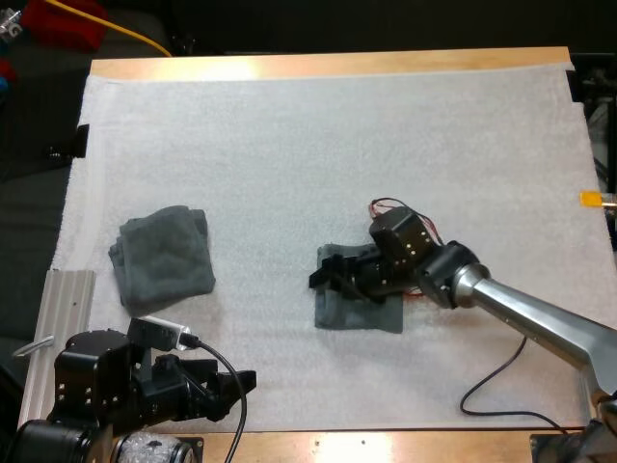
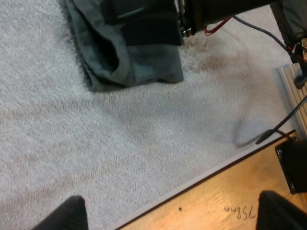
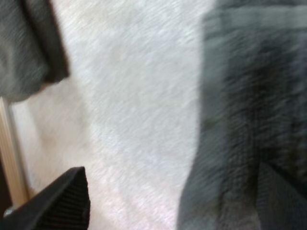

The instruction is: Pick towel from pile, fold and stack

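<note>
A wooden table [image 1: 318, 66] is seen from the high view, covered almost wholly by a white mat [image 1: 318, 145] of soft, fuzzy texture. A bare strip of pale wood is left along the far side and another along the near side. A ribbed metal rail [image 1: 66, 318] is laid along the mat's left edge, near the base of the left arm. Beyond the far side the room is dark, and a yellow cable [image 1: 125, 29] is trailed across it.

Two dark grey-green towels are set on the mat, well apart. The left-hand towel [image 1: 164, 256] is bunched and loosely doubled over, with nothing touching it. The middle towel [image 1: 362, 311] is spread flatter, near the mat's centre.

The right claw [image 1: 326, 275] is held low over the middle towel's left edge. In the right wrist view its fingers [image 3: 67, 199] are spread wide, one over bare mat and the other over the towel, and no cloth is seen pinched between them.

The left claw [image 1: 243, 383] is held over the mat's near edge, well clear of both towels. In the left wrist view its fingers [image 2: 72, 214] are also kept wide apart, with nothing gripped; between them the mat's border and bare table wood are seen, and some handwriting [image 2: 240, 211] is marked on the wood.
</note>
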